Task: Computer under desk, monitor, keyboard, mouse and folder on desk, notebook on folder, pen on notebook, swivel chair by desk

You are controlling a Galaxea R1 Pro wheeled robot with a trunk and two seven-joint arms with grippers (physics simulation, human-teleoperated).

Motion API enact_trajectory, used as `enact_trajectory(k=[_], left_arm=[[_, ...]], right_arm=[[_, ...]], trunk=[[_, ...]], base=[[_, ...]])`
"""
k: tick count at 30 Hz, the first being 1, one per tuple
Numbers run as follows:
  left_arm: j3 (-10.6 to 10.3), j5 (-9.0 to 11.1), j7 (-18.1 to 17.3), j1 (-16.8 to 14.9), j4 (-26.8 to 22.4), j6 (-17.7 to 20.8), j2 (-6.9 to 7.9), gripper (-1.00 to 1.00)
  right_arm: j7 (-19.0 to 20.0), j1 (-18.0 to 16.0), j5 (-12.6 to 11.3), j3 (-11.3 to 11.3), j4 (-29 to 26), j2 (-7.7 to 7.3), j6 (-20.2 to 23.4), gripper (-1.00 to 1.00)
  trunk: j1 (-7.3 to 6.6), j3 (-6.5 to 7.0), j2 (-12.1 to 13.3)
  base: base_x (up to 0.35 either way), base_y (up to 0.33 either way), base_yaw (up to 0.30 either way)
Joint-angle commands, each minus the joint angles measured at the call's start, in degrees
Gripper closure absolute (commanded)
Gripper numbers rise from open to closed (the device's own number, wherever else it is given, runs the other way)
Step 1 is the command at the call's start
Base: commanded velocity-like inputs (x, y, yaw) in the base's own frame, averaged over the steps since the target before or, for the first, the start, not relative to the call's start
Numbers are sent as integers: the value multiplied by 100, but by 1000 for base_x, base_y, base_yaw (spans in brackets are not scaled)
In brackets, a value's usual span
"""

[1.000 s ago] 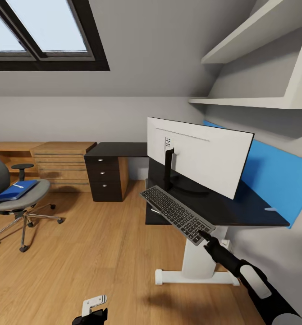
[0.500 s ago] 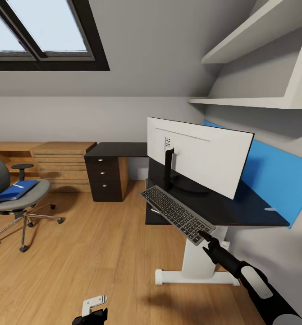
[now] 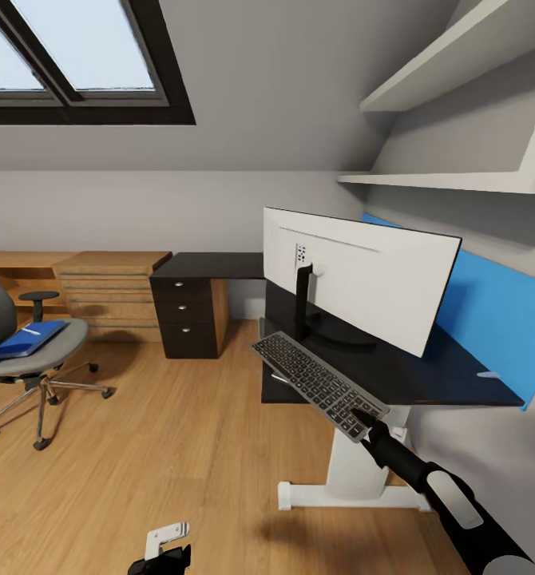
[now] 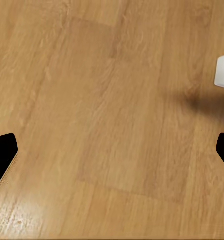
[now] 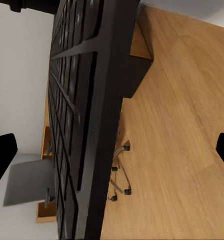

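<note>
- No readable text, brand, number or sign anywhere.
- The keyboard [image 3: 319, 384] keys are too small and blurred for any legends to be read.

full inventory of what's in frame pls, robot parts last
monitor: 1, white back, black stem, upright on the desk
desk: 1, black top, white leg, blue back panel
keyboard: 1, dark grey keys, tilted at the desk's front edge, one end between the open right fingers
swivel chair: 1, grey, on the floor at left
folder: 1, blue, on the chair seat
black drawer unit: 1, under the far desk wing
wooden drawer chest: 1, against the wall
wall shelves: 2, white
skylight: 1, dark frame
right gripper: black, open around the keyboard's end
left gripper: white, low over the floor; black fingers apart
</note>
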Motion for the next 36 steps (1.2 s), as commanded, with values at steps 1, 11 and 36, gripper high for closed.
enact_trajectory(k=[1, 11, 36], left_arm=[[7, 34, 12, -1, -9, 20, -3, -100], [7, 34, 14, -1, -3, 26, -3, -100], [7, 34, 9, -1, -1, 26, -3, -100]], right_arm=[[2, -4, -44, 17, 1, -6, 11, -100], [3, -4, -44, 17, 1, -5, 7, -100], [-3, -4, -38, 17, 0, -14, 2, -100]], trunk=[[2, -6, -3], [2, -6, -3], [2, -6, -3]], base=[[165, 118, 0], [54, 38, 0], [2, 1, 0]])
